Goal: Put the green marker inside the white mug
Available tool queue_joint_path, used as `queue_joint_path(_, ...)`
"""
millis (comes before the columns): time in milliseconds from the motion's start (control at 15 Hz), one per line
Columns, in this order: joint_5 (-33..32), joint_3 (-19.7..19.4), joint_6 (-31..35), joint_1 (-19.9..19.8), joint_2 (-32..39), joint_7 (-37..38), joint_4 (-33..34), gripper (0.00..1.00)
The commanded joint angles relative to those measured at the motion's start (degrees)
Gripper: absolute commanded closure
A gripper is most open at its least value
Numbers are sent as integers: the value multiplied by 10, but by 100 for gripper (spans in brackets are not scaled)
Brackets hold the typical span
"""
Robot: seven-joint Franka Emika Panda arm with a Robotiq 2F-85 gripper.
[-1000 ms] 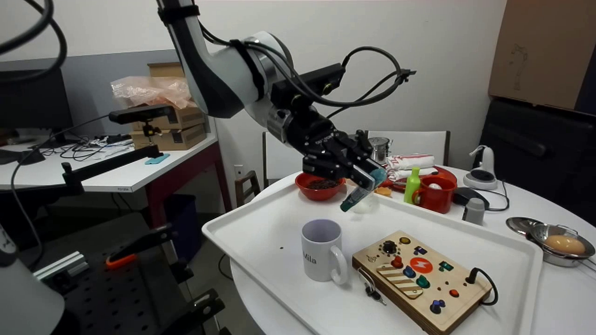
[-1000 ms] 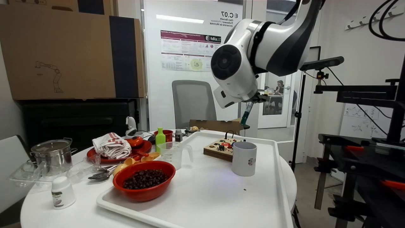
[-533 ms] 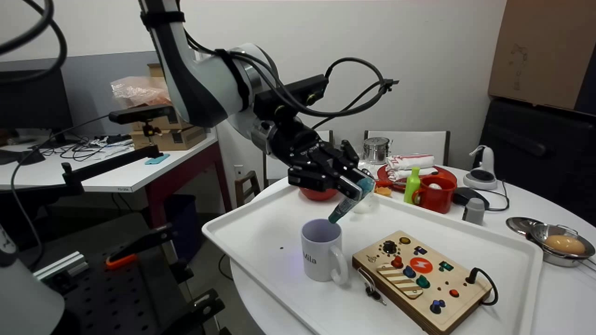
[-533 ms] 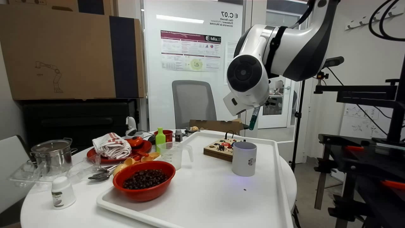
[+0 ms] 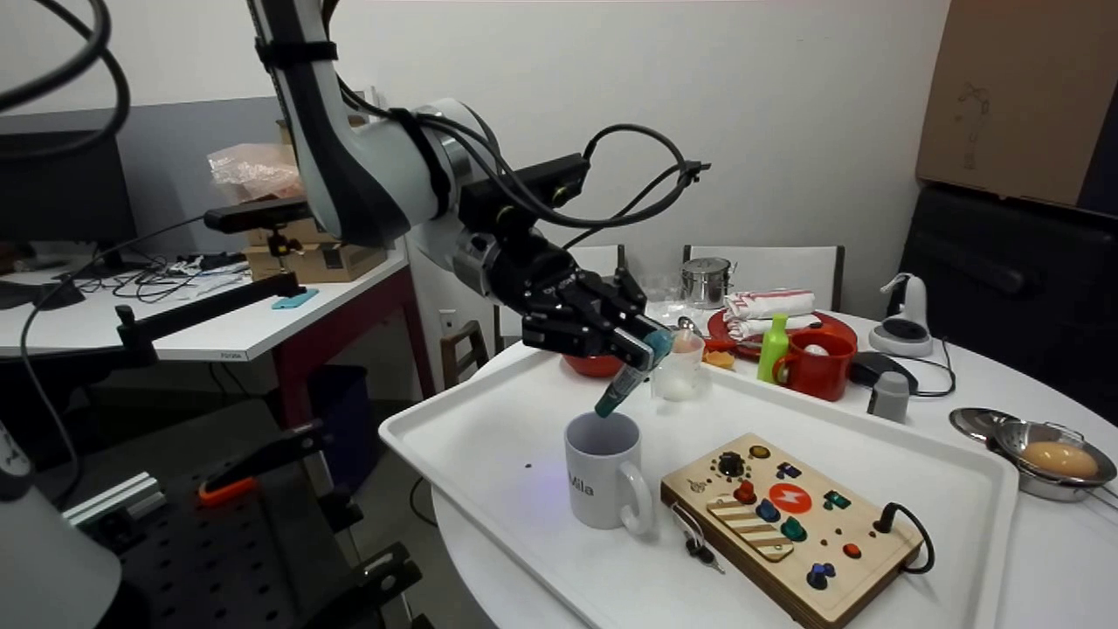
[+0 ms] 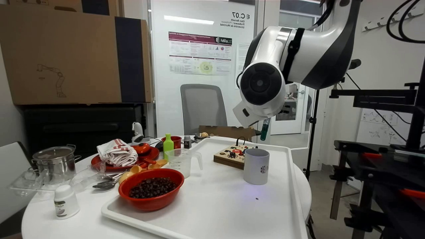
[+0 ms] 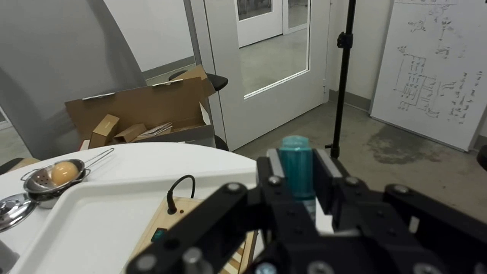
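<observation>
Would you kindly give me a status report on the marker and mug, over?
Gripper shut on green marker. Marker tilted, lower end looks just above white Mila mug, not yet inside. Wooden control box near mug, not between them.

Green bottle [image 5: 773,351] stands near a red mug [image 5: 828,377]

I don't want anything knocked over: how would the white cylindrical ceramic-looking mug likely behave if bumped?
Bumped low, the white cylindrical mug would probably slide rather than tip, since it stands upright on the flat white rectangular tray. It looks ceramic, so likely stiff but breakable. If toppled, its looped side handle would probably limit rolling.
</observation>
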Motion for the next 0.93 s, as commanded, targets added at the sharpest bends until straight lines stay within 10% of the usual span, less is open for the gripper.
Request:
queue_joint_path(0,-11,8,-15,6,32,18,20,86)
queue_joint_path(667,-14,14,-33,22,89,24,70,86)
queue_joint_path(733,-15,14,-38,23,94,23,74,52)
queue_joint_path(867,-17,14,-46,25,102,23,81,44)
